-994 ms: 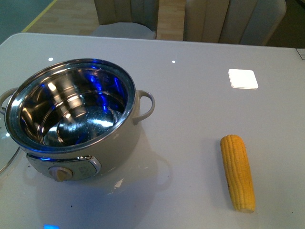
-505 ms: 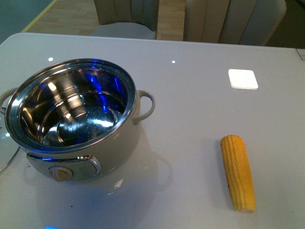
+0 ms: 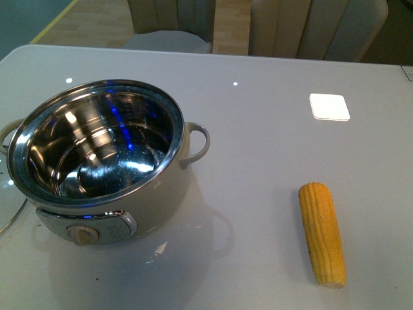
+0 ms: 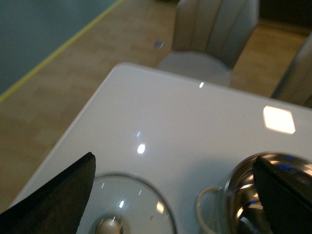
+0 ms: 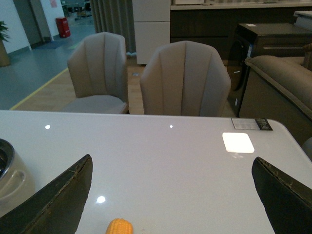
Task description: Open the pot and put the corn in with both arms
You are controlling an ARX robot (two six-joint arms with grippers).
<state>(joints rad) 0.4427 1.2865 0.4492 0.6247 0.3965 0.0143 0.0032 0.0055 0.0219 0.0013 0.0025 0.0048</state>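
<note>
The cream-white pot [image 3: 97, 194] stands uncovered at the table's left, its steel inside bare and its knob facing me. Its glass lid [image 3: 6, 206] lies flat on the table just left of it. The left wrist view has the lid [image 4: 141, 195] with its knob [image 4: 108, 227] under my open left gripper [image 4: 173, 195], beside the pot's handle [image 4: 204, 212]. The yellow corn [image 3: 321, 232] lies lengthwise at the front right. My open right gripper [image 5: 173, 195] hovers above the table, the corn's tip [image 5: 119, 227] low between its fingers. Neither arm appears in the front view.
A bright square reflection [image 3: 329, 106] lies on the white table [image 3: 258, 148] at the back right. Two beige chairs [image 5: 185, 78] stand behind the far edge. The table's left edge [image 4: 73, 131] drops to a wooden floor.
The blue reflections inside the pot have shifted and dimmed. Pot, lid and corn have stayed where they were.
</note>
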